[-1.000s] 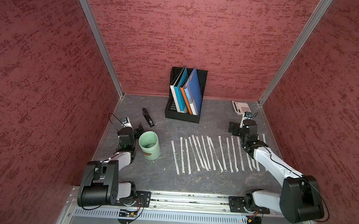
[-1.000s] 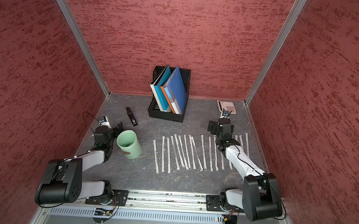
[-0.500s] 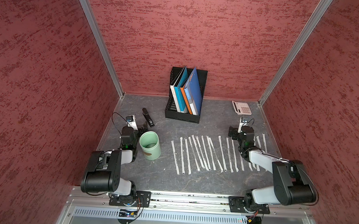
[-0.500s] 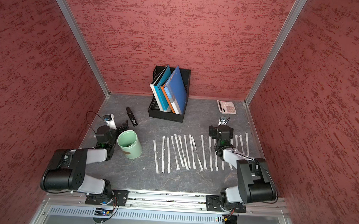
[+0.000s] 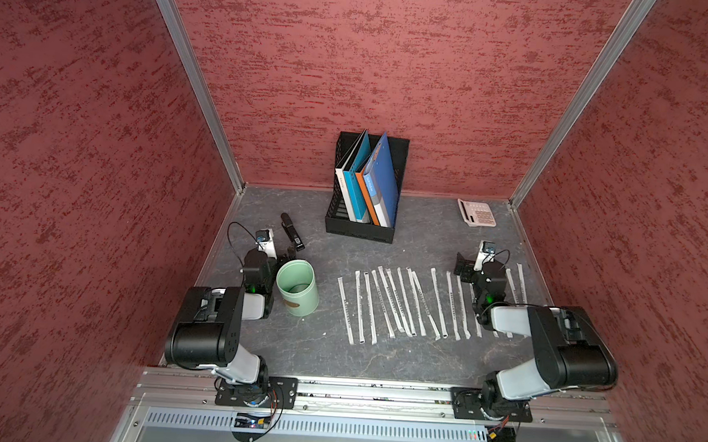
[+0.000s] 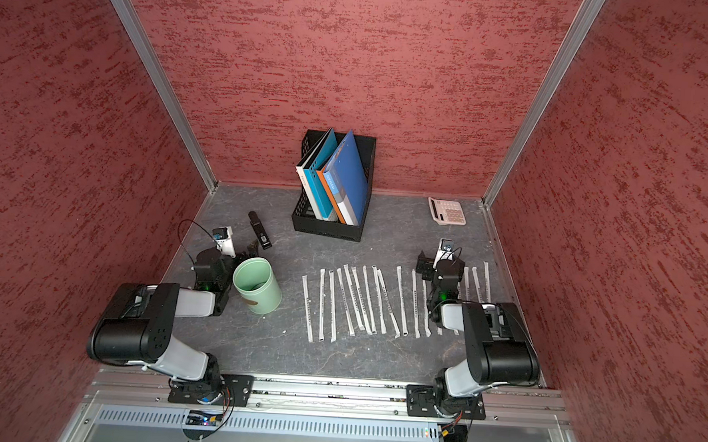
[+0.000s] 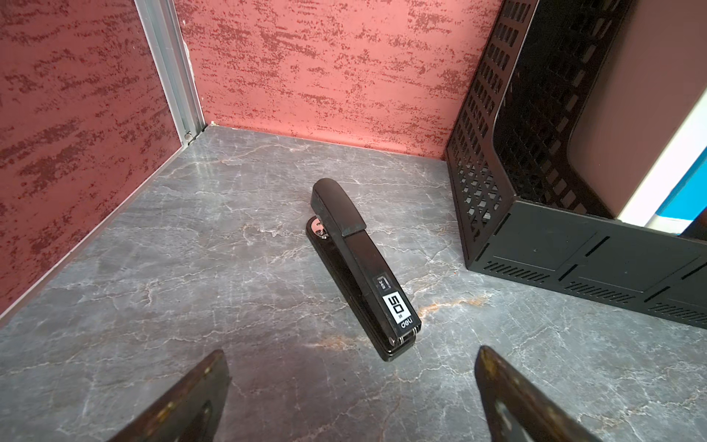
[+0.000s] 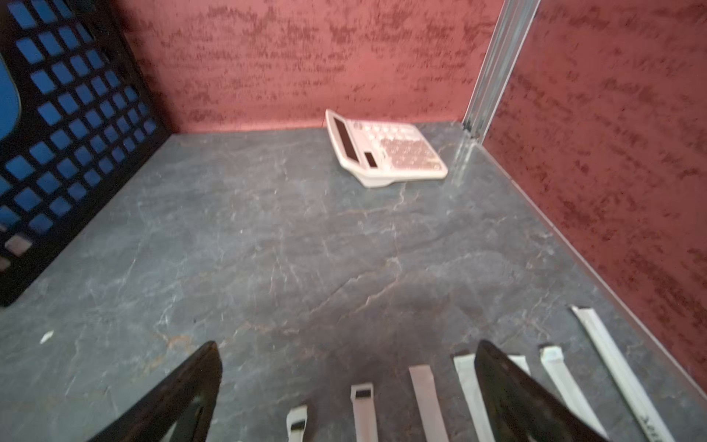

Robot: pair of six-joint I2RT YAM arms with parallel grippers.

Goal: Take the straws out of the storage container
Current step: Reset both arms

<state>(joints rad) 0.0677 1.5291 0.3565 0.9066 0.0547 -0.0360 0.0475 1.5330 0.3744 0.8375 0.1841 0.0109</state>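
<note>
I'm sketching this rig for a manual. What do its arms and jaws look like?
The left arm and right arm have bulky black joint housings, light grey links, a green light near each wrist, and thin black cables looping to white wrist cameras. Jaws: dark, flat, tapering blades.

Mint-green cup [image 5: 304, 300] with brown spot, white straws [image 5: 438, 303] with dark print, grey marbled bench [image 5: 378, 356], red speckled walls [image 5: 393, 66]

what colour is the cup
The cup is pale mint green, clearest in a top view.
</note>
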